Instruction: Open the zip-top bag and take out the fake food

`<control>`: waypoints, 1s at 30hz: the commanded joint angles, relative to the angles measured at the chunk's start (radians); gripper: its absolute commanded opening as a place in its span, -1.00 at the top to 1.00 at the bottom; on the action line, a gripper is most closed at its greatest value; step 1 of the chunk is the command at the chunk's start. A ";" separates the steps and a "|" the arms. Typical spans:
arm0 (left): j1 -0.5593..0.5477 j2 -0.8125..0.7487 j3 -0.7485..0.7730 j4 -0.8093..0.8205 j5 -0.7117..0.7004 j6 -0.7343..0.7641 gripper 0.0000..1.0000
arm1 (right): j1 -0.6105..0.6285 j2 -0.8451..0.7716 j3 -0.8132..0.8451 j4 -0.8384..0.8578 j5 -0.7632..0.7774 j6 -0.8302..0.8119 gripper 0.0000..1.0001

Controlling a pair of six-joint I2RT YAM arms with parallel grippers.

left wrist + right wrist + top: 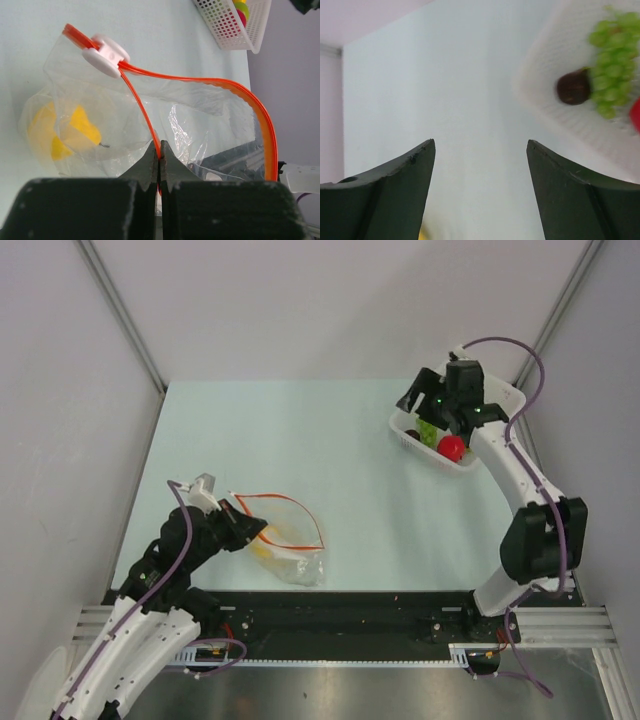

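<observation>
Bag (290,540) gapes, left tool (159,156) pinching its zip strip (145,112); yellow fruit (60,132) remains inside; grapes (612,60), apple (452,447) in basket (468,470) near empty, spread right tool (479,145).

The whole table (300,430) is covered from high above, behind its near edge. The left wrist view is set low and close at the zip-top bag (210,115), facing the far right corner. The right wrist view is directed down on the white basket (580,132), shared by all views.

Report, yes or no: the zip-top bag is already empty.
No: a yellow fruit shows inside the zip-top bag in the left wrist view.
</observation>
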 commanded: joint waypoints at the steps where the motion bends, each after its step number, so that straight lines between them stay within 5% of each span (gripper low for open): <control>1: 0.003 0.026 0.005 0.051 0.028 0.005 1.00 | 0.189 -0.115 -0.026 -0.069 0.040 -0.137 -0.54; 9: 0.002 0.040 -0.005 0.071 0.034 -0.005 1.00 | 0.592 -0.208 -0.043 -0.063 0.057 -0.255 -0.42; 16: 0.002 0.043 -0.015 0.074 0.039 -0.012 1.00 | 0.906 -0.213 -0.043 0.052 0.197 -0.309 -0.04; 21: 0.003 0.042 -0.012 0.071 0.039 -0.012 1.00 | 1.006 -0.181 -0.040 0.106 0.226 -0.300 0.22; 30: 0.003 0.026 0.004 0.074 0.073 -0.008 1.00 | 0.991 -0.011 -0.018 0.115 0.158 -0.309 0.42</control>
